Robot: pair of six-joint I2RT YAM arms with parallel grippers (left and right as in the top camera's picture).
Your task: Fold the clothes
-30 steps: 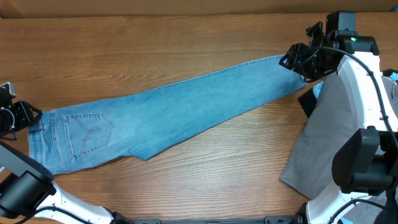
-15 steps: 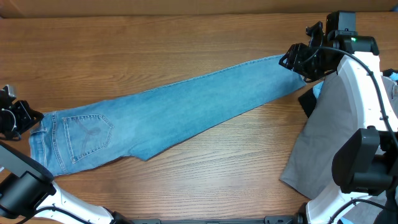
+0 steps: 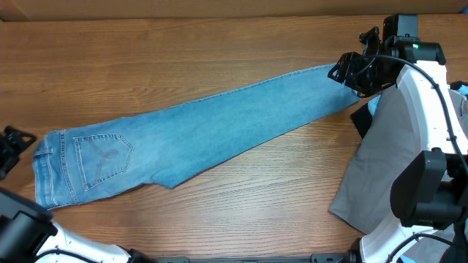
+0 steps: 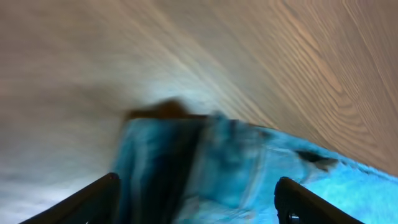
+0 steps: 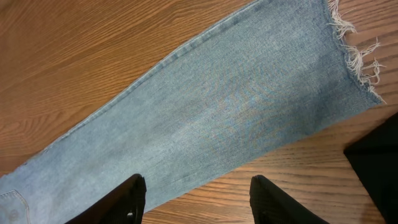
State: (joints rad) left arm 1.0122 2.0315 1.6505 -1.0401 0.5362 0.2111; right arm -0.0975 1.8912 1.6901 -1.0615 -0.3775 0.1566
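Note the jeans (image 3: 219, 128) lying flat, diagonal on the desk (image 3: 183, 51), waistband just beside the spread, empty left hand (image 3: 16, 145), frayed hem under the spread, empty right hand (image 3: 349, 73), grey trousers (image 3: 380, 168) near.

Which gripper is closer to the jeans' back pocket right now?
The left gripper, just off the waistband near the pocket. The right gripper is far off at the jeans' frayed hem.
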